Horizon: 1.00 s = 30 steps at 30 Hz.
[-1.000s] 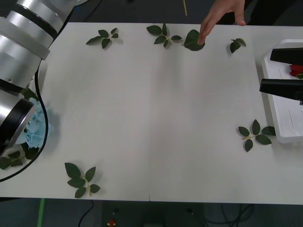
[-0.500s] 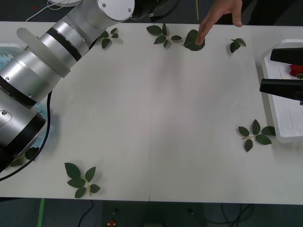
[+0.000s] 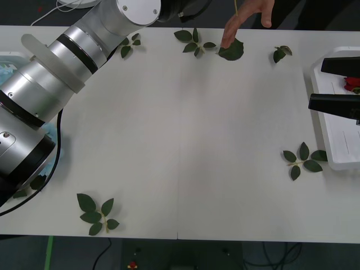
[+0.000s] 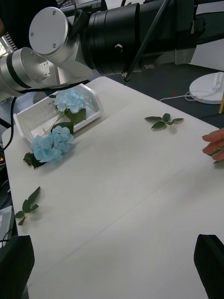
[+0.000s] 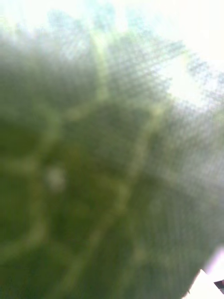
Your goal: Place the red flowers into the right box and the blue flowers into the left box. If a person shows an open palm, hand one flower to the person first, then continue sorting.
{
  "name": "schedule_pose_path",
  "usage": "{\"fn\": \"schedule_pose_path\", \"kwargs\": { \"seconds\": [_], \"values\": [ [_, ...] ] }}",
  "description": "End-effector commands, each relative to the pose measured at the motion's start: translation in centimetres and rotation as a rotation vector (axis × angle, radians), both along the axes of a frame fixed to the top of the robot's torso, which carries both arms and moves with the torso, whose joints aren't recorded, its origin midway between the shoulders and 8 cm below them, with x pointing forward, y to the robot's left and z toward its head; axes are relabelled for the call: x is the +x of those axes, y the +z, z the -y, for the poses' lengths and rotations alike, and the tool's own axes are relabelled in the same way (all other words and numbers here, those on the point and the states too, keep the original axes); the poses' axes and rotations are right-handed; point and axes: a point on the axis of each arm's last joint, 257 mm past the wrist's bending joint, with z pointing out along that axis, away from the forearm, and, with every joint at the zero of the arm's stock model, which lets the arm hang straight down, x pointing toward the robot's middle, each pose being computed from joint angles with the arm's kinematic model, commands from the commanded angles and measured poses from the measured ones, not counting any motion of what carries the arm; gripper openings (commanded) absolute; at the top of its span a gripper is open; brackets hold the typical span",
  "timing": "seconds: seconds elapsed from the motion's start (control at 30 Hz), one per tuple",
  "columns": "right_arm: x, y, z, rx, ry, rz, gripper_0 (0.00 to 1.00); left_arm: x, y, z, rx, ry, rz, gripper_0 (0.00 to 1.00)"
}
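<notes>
My right gripper (image 3: 337, 84) hangs open over the right box (image 3: 322, 115), with nothing between its black fingers (image 4: 210, 261). A red flower (image 3: 352, 83) lies in that box at the view's edge. The left box (image 4: 32, 117) holds one blue flower (image 4: 70, 99). A second blue flower (image 4: 50, 142) lies on the table against the box's rim. My left arm (image 3: 67, 62) reaches from the near left across to the table's far edge. A blurred green leaf (image 5: 93, 163) sits close against its wrist camera. A person's hand (image 3: 244, 17) touches a leaf (image 3: 231, 49) at the far edge.
Loose green leaf sprigs lie about the table: at the near left (image 3: 95, 212), beside the right box (image 3: 304, 159), and several along the far edge (image 3: 194, 40). The left arm's silver links cover the table's left side.
My left arm swung up from low over the blue flowers at the left to the table's far edge. The person's hand slid a little left. The right gripper stayed still.
</notes>
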Motion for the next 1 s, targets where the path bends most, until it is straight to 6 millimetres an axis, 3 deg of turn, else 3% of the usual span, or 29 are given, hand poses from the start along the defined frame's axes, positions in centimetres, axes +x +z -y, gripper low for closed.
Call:
{"fn": "schedule_pose_path", "kwargs": {
  "seconds": [0.03, 1.0],
  "values": [
    [-0.44, 0.84, -0.3, 0.013, 0.007, 0.035, 1.0, -0.97, 0.22, 0.61, -0.043, -0.026, -0.011, 0.0],
    [-0.44, 0.84, -0.3, 0.013, 0.007, 0.035, 1.0, -0.82, -0.03, 0.28, -0.049, -0.025, -0.023, 0.0]
  ]
}}
